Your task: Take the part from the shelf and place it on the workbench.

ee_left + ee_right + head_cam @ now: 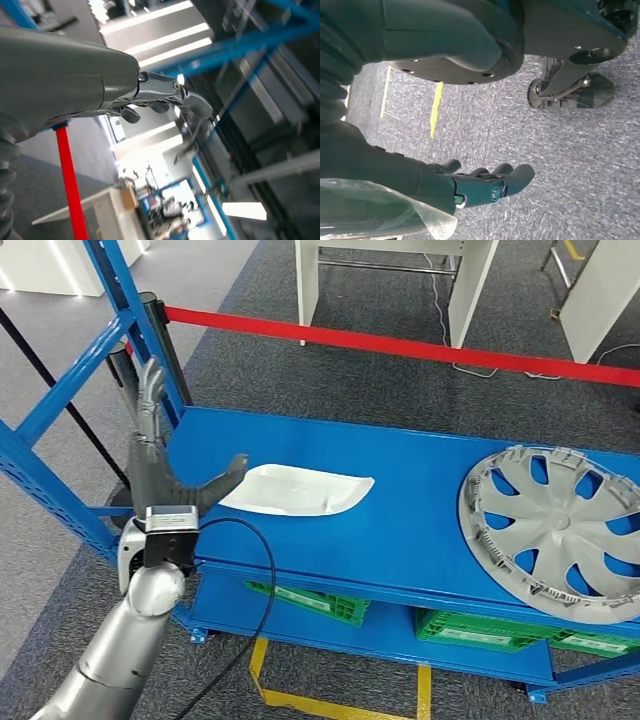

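White plastic part (298,490), a shallow elongated shell, lies flat on the blue shelf (407,500) in the head view, so the pickup has not happened yet. The left hand (162,475) stands just beside the part's near end, fingers pointing up and spread, the thumb reaching out toward the part's edge; whether the thumb tip touches it cannot be told. It holds nothing. Farther right on the same shelf rests a grey wheel cover (555,530), well apart from the part. A red barrier tape (423,345) runs behind the shelf, and green crates (317,600) sit on the level below. No workbench can be picked out with confidence.

From the left wrist view, the left hand's fingers (166,92) stretch out straight with only air beyond them, confirming an empty, spread hand.

From the right wrist view, the right hand (471,187) hangs over grey carpet (561,165), fingers loosely extended and apart, gripping nothing.

Judging by this, the task is at its start: grasping, lifting, carrying and setting down all remain.
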